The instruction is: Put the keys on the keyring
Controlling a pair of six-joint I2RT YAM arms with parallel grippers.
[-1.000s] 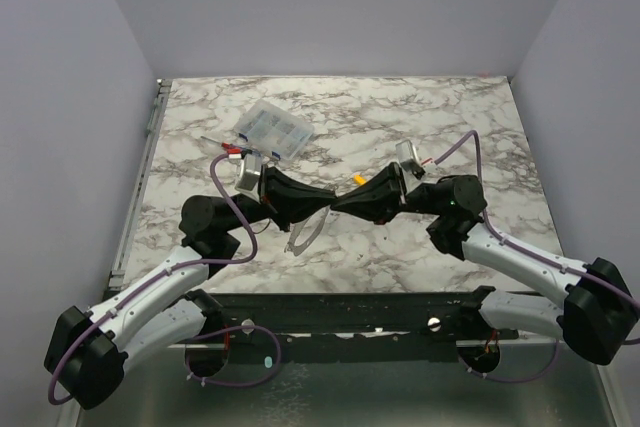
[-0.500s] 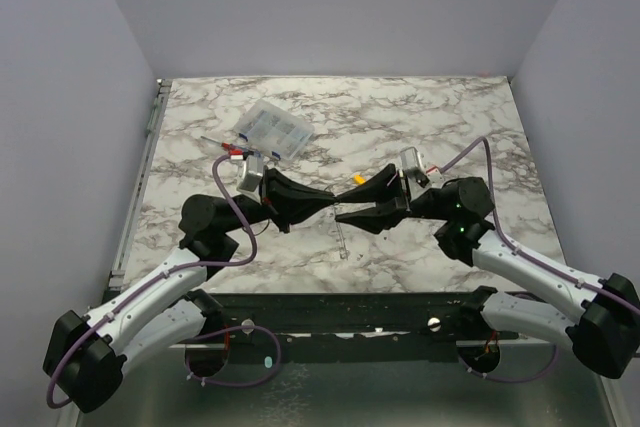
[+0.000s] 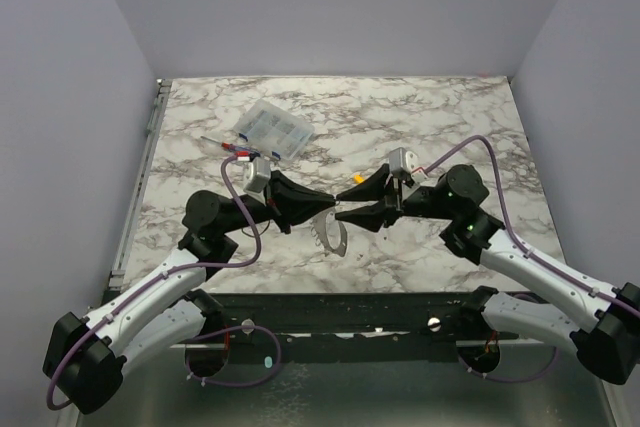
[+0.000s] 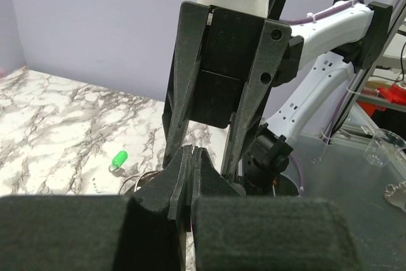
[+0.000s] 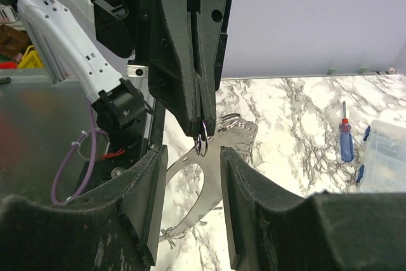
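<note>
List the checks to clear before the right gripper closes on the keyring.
1. The left gripper is shut on the keyring: ok.
2. The right gripper is open: ok.
3. The keyring hangs in line with the right gripper's gap: ok.
4. The green key is in a gripper: not ok, it lies on the table.
5. Where the keyring opens: cannot tell.
</note>
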